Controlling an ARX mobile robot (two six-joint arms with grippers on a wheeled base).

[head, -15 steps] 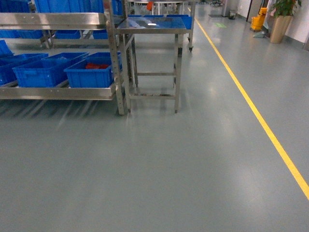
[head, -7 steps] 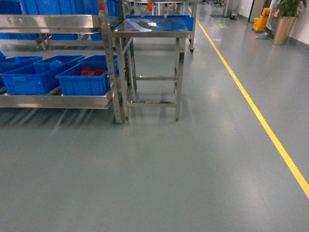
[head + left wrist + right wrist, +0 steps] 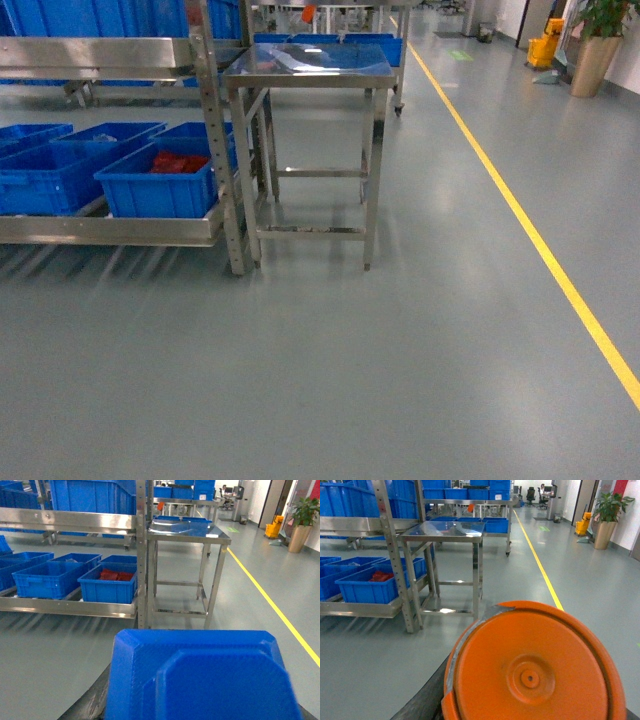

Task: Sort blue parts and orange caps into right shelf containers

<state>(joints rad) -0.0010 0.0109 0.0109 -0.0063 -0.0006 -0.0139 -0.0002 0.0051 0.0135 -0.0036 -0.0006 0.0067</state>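
Observation:
A blue part [image 3: 200, 675] fills the bottom of the left wrist view, held close to the camera by my left gripper [image 3: 200, 705]; a dark finger [image 3: 92, 702] shows on each side of it. An orange cap [image 3: 532, 672] fills the bottom of the right wrist view, flat face toward the camera, held by my right gripper [image 3: 530, 705], with a dark finger [image 3: 425, 695] at its left. The steel shelf [image 3: 110, 228] stands ahead on the left with blue containers [image 3: 150, 190] on its low level. Neither gripper shows in the head view.
The nearest container holds red pieces [image 3: 178, 160]. A steel table [image 3: 305, 65] stands right of the shelf post [image 3: 215, 140]. A yellow floor line [image 3: 530, 240] runs along the right. A potted plant [image 3: 595, 50] stands far right. Grey floor lies between me and the shelf.
The shelf and table have slid left and down in the head view and look larger. The base has rolled closer to them.

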